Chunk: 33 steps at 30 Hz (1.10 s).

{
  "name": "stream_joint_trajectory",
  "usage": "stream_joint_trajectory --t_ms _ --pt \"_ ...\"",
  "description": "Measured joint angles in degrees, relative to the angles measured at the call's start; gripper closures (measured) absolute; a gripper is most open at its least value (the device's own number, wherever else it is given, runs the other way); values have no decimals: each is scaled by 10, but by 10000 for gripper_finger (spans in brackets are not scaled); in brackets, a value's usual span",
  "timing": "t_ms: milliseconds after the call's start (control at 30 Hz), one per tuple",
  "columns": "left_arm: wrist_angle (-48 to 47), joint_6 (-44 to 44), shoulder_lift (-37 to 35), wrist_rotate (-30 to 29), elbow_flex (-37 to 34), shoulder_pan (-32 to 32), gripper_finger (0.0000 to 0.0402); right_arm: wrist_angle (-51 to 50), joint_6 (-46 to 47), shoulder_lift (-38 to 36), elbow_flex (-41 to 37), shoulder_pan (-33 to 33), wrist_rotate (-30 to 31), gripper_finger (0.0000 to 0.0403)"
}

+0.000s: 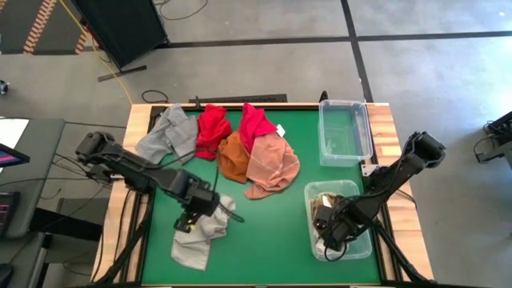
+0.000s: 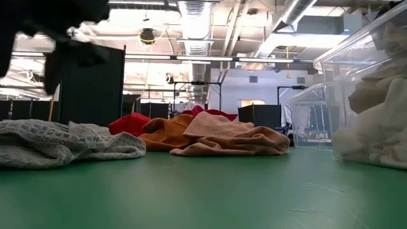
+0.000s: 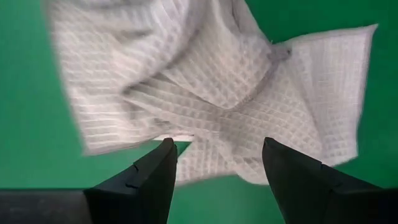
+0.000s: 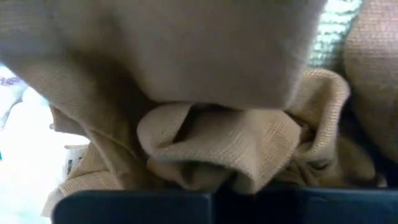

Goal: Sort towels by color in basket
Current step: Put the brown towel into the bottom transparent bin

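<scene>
Towels lie in two groups on the green tabletop. Right under the left claw is a grey checked towel, crumpled flat on the tabletop; the claw hangs just above it with its fingers spread apart and nothing between them. Beyond that claw sits a pile: a grey towel, a red towel, an orange towel, a pink towel and a second red towel, all touching or overlapping.

The right claw is down inside the near bin, pressed among tan towels. Its fingers are all but closed; whether they pinch any cloth cannot be told, as tan folds crowd right against them. A pale green towel shows just past the tan ones. Beyond this claw stands a second clear bin, apart from the pile.
</scene>
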Motion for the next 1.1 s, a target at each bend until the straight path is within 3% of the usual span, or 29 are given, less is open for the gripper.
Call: stream_joint_trajectory --t_ms 267,567,700,933,1100 --pt "187 -49 -39 0 -141 -72 166 1 1 -34 -2 0 1 356" --pt "300 -53 -25 -71 -191 -119 79 0 12 -71 -2 0 4 318" --pt "343 -49 3 -79 -208 -122 63 0 12 -82 -2 0 4 298" --pt "366 -50 69 -80 -209 -122 82 1 18 -125 -2 0 4 284" --pt "371 -45 82 -80 -200 -122 158 1 23 -174 -1 0 4 284"
